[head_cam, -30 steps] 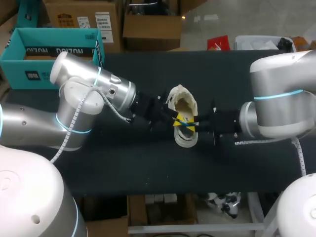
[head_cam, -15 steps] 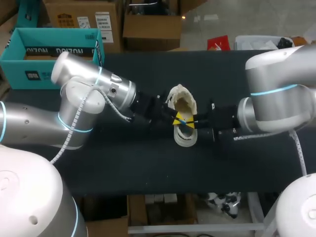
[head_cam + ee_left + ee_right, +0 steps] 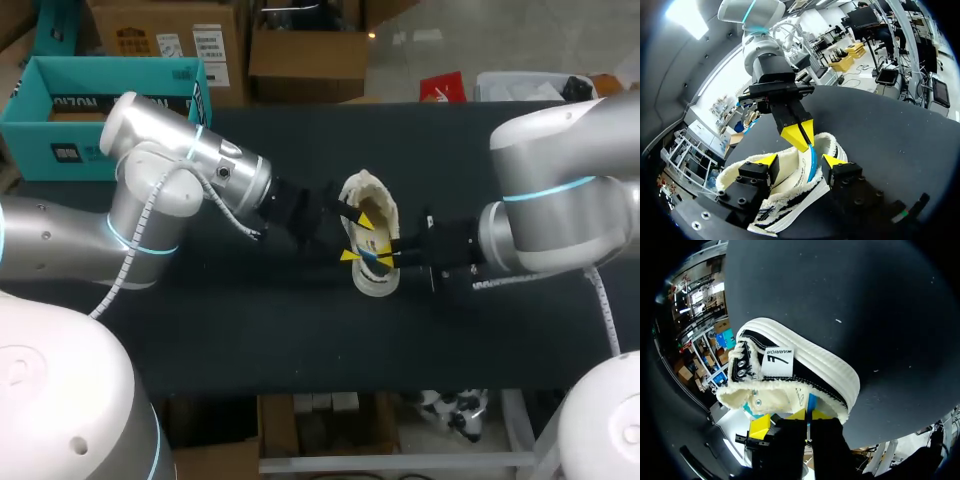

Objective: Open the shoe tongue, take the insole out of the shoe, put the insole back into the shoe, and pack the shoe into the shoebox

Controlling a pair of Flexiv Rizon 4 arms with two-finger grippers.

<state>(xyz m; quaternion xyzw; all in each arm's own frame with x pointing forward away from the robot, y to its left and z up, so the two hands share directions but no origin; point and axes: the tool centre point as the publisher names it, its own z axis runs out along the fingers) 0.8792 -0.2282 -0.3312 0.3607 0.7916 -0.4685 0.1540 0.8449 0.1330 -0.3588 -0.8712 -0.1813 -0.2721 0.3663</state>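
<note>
While the right gripper (image 3: 804,139) pinches the blue insole (image 3: 811,165), it should press it down into the shoe and let go; the left gripper (image 3: 800,161), spread wide, ought to steady the fleece-lined shoe (image 3: 815,365).

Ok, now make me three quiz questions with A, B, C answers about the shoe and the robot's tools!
1. Where is the shoe?
A hanging in the air
B on the table
C on the floor

2. What colour is the insole?
A red
B blue
C green

3. How is the left tool?
A open
B shut on the insole
C shut on a lace

Answers:
1 B: it rests on the dark tabletop, with both tools at it.
2 B: a blue strip sticks out of the shoe, pinched by the right tool.
3 A: its yellow tips stand wide apart.
</note>
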